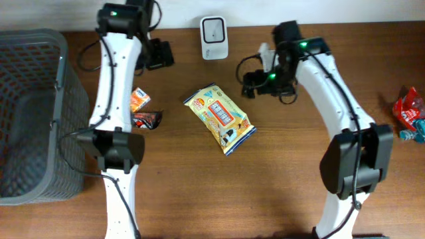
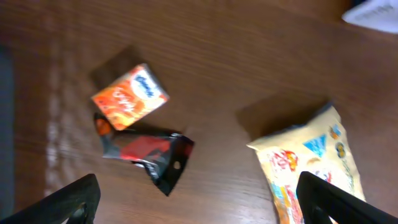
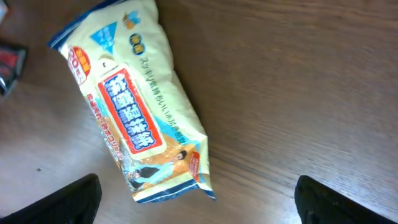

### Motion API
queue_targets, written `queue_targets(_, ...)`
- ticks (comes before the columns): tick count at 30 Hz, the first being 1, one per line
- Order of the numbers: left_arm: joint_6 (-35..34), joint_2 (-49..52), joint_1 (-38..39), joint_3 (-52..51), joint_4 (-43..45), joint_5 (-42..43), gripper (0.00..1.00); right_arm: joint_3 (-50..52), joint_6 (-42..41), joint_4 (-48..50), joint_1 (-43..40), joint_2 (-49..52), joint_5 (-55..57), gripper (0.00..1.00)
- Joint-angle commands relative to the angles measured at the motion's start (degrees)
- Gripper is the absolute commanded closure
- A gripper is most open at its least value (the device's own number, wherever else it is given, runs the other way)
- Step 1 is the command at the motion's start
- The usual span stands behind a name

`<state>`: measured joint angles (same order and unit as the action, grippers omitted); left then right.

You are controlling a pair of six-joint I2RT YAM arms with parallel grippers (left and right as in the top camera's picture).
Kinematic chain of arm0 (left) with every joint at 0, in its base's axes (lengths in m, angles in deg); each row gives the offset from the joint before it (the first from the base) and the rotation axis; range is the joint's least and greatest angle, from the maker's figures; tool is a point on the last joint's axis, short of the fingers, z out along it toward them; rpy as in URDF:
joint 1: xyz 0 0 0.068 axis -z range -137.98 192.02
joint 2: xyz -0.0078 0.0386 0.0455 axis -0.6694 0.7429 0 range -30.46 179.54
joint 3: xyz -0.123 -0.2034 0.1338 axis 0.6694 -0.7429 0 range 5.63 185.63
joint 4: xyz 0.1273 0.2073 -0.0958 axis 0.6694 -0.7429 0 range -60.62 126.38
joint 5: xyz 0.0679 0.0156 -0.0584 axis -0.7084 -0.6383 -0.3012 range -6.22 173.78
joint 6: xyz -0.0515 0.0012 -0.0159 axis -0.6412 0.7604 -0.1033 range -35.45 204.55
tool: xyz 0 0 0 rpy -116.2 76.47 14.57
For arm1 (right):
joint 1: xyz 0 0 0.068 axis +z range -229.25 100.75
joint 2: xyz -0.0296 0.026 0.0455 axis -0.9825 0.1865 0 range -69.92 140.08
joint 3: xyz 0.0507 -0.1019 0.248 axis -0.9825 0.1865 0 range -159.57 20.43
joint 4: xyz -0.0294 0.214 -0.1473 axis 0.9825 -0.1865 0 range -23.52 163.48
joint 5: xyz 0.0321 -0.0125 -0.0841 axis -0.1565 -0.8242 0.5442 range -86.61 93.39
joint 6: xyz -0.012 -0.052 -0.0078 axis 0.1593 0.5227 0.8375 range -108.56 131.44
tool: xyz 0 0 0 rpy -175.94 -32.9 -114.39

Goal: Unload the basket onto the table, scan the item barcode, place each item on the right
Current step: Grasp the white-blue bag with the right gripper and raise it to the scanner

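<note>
Left gripper (image 2: 199, 202) hangs with its jaws spread wide and nothing between them. Just ahead of it a small orange box (image 2: 129, 96) and a dark wrapper (image 2: 146, 152) lie touching. Right gripper (image 3: 199, 202) is wide apart too, and empty, hovering over the yellow bag (image 3: 140, 118). That bag lies flat, label up, mid-way across the table (image 1: 279, 172) between both arms. Beyond it the white scanner (image 1: 214, 37) stands at the far edge. A grey basket (image 1: 30, 34) sits far left, red packets (image 1: 410, 113) far right.
</note>
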<state>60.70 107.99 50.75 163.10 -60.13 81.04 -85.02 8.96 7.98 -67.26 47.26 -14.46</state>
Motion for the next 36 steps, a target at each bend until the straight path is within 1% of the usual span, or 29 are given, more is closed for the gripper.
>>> queue_targets(1,-0.72,0.74,-1.03,-0.37,-0.22,0.00,0.01,-0.46,9.97,0.85,5.42,2.29,1.86,0.01)
queue_targets(3,-0.72,0.74,-1.03,-0.37,-0.22,-0.04,0.01,-0.46,16.09,2.08,9.79,4.31,2.29,0.01)
queue_targets(5,0.87,0.74,-1.03,-0.37,-0.22,-0.04,0.01,-0.46,16.17,3.50,12.48,6.71,5.77,0.01)
queue_targets(7,4.24,0.74,-1.03,-0.42,-0.24,-0.02,0.01,-0.46,16.20,4.92,14.05,9.14,7.21,0.01)
queue_targets(11,1.33,0.74,-2.67,-0.68,-0.17,0.61,0.01,-0.46,15.67,7.02,15.06,13.40,8.07,0.01)
queue_targets(12,1.36,0.74,-4.28,-0.68,-0.13,0.59,0.01,-0.46,15.52,7.28,15.06,14.93,8.04,0.11)
queue_targets(13,1.38,0.74,-5.25,-0.68,-0.22,0.55,0.01,-0.46,13.84,8.02,15.06,16.15,8.11,0.32)
queue_targets(15,1.38,0.74,-5.70,-0.68,-0.22,0.42,0.01,-0.46,11.39,9.40,15.06,16.76,8.44,0.41)
queue_targets(16,1.38,0.74,-5.77,-0.68,-0.22,0.42,0.01,-0.46,9.38,10.54,15.06,17.05,9.27,0.60)
queue_targets(17,1.38,0.74,-5.77,-0.68,-0.22,0.42,0.01,-0.46,6.67,11.41,15.06,17.16,10.95,0.93)
queue_targets(18,1.38,0.74,-5.77,-0.68,-0.22,0.42,0.01,-0.50,3.48,12.07,15.06,17.14,12.50,0.96)
queue_targets(20,1.38,0.74,-5.75,-0.68,-0.22,0.42,0.01,-1.03,-0.79,12.81,14.75,16.70,13.00,0.96)
queue_targets(22,1.38,0.74,-5.75,-0.68,-0.22,0.42,0.01,-3.72,-4.37,12.63,13.90,15.74,13.00,0.96)
queue_targets(27,1.38,0.74,-5.75,-0.68,-0.22,0.42,0.01,-17.31,-7.54,13.00,11.91,14.91,13.84,0.96)
queue_targets(28,1.38,0.74,-5.75,-0.68,-0.22,0.42,0.01,-22.14,-7.50,15.19,11.52,14.91,13.90,0.96)
queue_targets(29,1.38,0.74,-5.75,-0.68,-0.22,0.42,0.01,-23.32,-7.50,17.64,11.50,14.91,14.16,0.96)
queue_targets(31,1.38,0.74,-5.75,-0.68,-0.22,0.42,0.01,-23.47,-7.50,23.96,11.50,14.97,16.15,0.96)
queue_targets(32,1.38,0.74,-5.75,-0.68,-0.22,0.42,0.01,-23.34,-7.52,27.36,11.50,15.41,19.12,0.96)
queue_targets(34,1.38,0.74,-5.75,-0.68,-0.22,0.42,0.01,-23.32,-7.52,31.28,11.50,17.46,24.02,0.96)
queue_targets(36,1.38,0.74,-5.75,-0.68,-0.22,0.42,0.01,-23.30,-7.50,33.73,11.50,19.08,24.15,0.96)
